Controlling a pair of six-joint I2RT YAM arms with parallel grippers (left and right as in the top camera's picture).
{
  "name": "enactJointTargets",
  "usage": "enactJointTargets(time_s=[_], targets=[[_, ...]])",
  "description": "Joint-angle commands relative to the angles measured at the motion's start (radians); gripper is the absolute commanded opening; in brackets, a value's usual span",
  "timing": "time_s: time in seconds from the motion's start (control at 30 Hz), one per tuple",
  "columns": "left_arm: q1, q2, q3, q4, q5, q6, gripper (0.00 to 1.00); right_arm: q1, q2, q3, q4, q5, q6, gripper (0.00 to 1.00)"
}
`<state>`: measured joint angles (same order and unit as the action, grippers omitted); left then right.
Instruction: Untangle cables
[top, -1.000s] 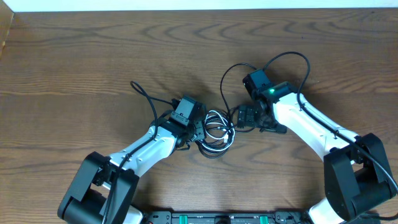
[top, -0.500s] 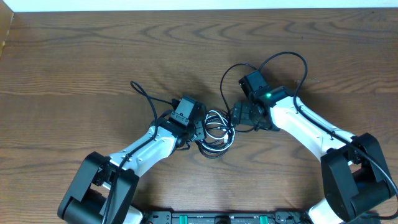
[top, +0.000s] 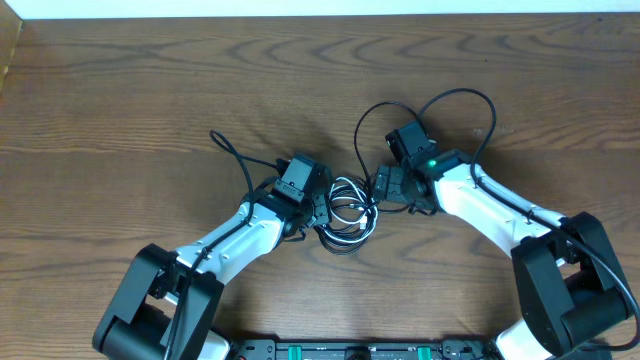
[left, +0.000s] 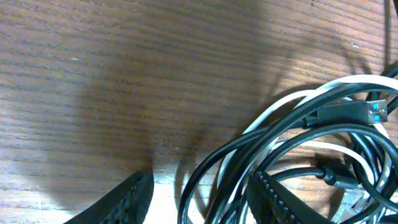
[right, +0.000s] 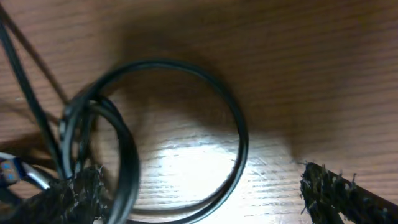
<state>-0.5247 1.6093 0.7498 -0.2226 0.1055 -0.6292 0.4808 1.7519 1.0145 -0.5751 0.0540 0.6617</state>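
Fingers of the right gripper gape around a thin black cord; left gripper, half-open, straddles it and a thin white cord, nothing untangled yet.

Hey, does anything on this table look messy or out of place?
Yes: the black cable and white cable are wound together in one tangled heap on the table, strands crossing over each other. Nothing looks broken or spilled.

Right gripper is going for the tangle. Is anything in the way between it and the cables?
Nothing visible stands in the way. The right gripper is open, and the black cable lies in a loop directly in front of its fingers, with only bare table around it.
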Motion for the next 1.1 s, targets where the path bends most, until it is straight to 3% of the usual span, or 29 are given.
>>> enactJointTargets(time_s=[0.0,0.27,0.37,0.5,0.6,0.73,0.87,1.07], targets=[[0.002,0.021,-0.013,-0.004,-0.005,-0.005,0.54,0.0,0.0,-0.02,-0.013,0.051,0.014,0.99],[0.002,0.021,-0.013,-0.004,-0.005,-0.005,0.54,-0.092,0.0,-0.019,-0.279,0.308,-0.024,0.87],[0.003,0.021,-0.013,-0.004,-0.006,-0.005,0.54,-0.173,0.0,-0.008,-0.424,0.422,-0.023,0.87],[0.002,0.021,-0.013,-0.004,-0.005,-0.005,0.54,-0.294,0.0,0.029,-0.556,0.437,-0.023,0.91],[0.002,0.021,-0.013,-0.004,-0.005,-0.005,0.54,-0.354,0.0,0.046,-0.57,0.349,-0.024,0.93],[0.002,0.021,-0.013,-0.004,-0.005,-0.005,0.54,-0.376,0.0,0.048,-0.512,0.091,-0.106,0.96],[0.003,0.021,-0.013,-0.004,-0.005,-0.005,0.54,-0.348,0.0,0.048,-0.415,-0.14,-0.19,0.98],[0.003,0.021,-0.013,-0.005,-0.005,-0.005,0.55,-0.268,0.0,0.047,-0.272,-0.315,-0.192,0.97]])
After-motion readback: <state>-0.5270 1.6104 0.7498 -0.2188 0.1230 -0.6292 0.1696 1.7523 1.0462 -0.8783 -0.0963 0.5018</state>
